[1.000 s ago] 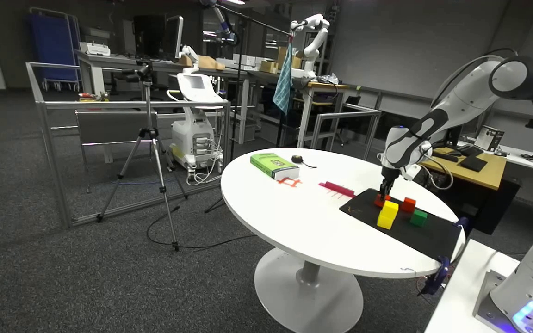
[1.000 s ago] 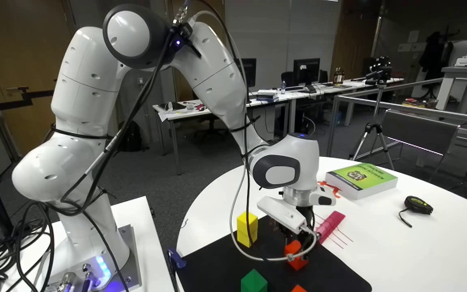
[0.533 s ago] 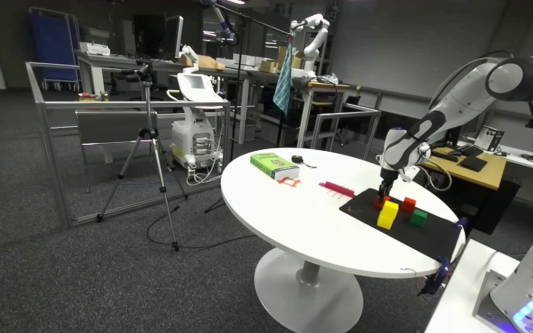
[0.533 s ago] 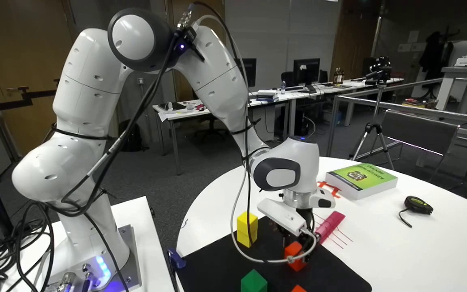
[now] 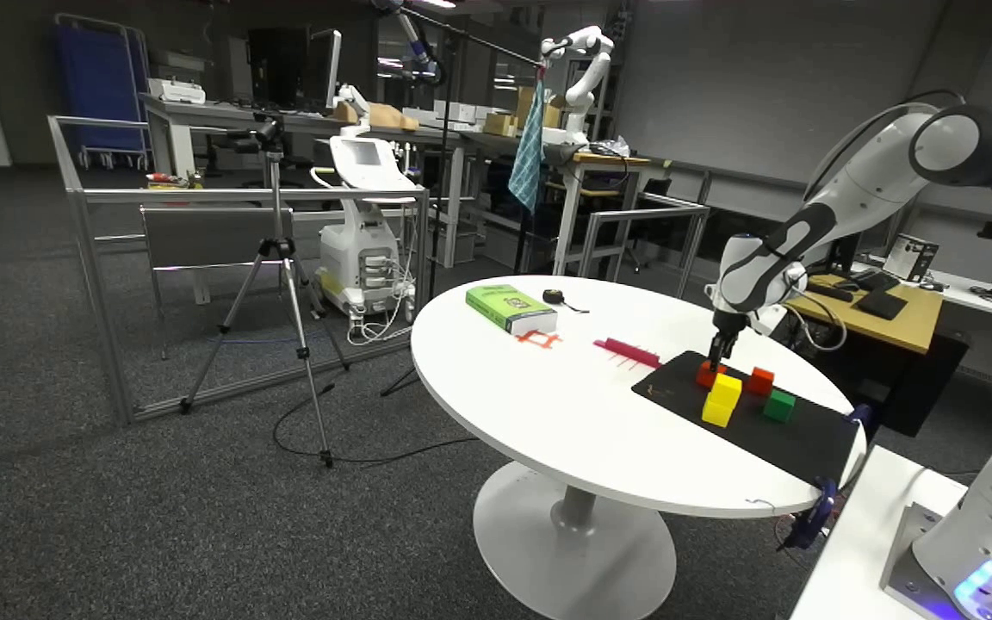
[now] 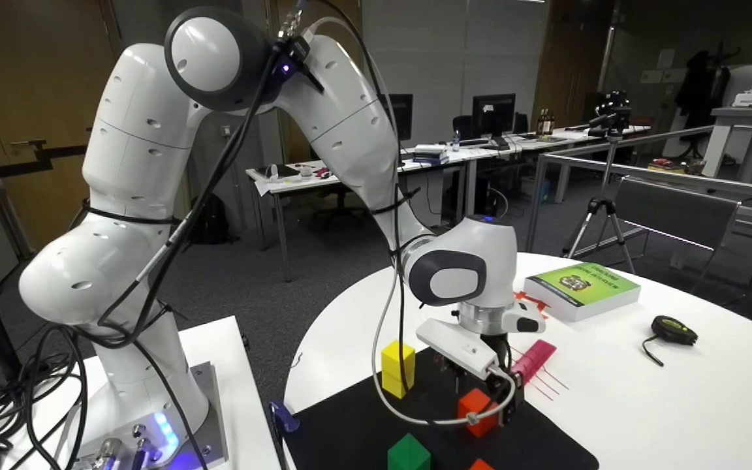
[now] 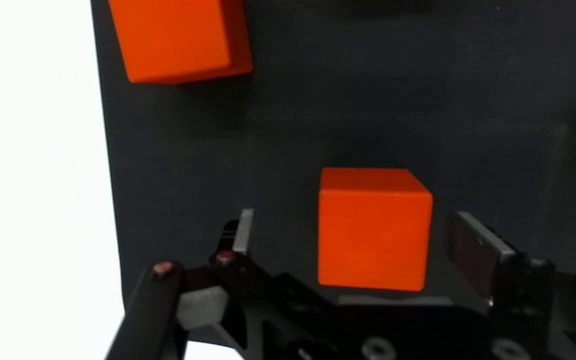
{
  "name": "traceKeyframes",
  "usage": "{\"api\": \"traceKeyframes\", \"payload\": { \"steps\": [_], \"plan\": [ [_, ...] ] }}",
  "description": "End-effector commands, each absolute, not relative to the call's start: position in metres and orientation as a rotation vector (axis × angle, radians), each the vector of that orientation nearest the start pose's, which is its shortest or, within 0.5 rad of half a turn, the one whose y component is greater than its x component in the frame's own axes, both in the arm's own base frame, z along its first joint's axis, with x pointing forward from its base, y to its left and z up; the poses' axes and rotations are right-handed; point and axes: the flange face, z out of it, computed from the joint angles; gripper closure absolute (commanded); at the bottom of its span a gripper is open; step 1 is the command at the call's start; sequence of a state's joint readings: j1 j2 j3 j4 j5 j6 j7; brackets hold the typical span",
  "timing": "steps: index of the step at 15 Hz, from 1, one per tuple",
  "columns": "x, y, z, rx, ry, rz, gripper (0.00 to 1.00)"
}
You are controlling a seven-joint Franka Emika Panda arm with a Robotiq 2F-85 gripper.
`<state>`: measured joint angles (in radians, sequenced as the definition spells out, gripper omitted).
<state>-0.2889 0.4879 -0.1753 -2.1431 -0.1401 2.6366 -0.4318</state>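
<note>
Red cube (image 7: 373,237) sits between the gripper's (image 7: 358,237) jaws — touching neither.

Glossy white arm (image 6: 131,130), dark joint rings (image 6: 255,62), black cables (image 6: 170,253), black end effector (image 7: 363,240)

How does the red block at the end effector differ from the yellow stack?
The red block is single; the yellow stack is two blocks high. The red block stands between the jaws of the open end effector; the yellow stack stands outside them. Both rest on the black mat.
</note>
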Motion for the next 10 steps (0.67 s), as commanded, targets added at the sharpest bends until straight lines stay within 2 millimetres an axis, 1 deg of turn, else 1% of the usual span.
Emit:
{"api": "traceKeyframes", "payload": {
  "steps": [1,3,6,8,10],
  "plan": [
    [0.480,-0.271,0.208,-3.300,-0.219,0.096,0.00],
    [0.465,-0.283,0.219,-3.302,-0.241,0.109,0.00],
    [0.443,-0.303,0.233,-3.303,-0.328,0.121,0.00],
    [0.433,-0.317,0.238,-3.291,-0.395,0.134,0.00],
    [0.426,-0.333,0.240,-3.268,-0.468,0.169,0.00]
  ]
}}
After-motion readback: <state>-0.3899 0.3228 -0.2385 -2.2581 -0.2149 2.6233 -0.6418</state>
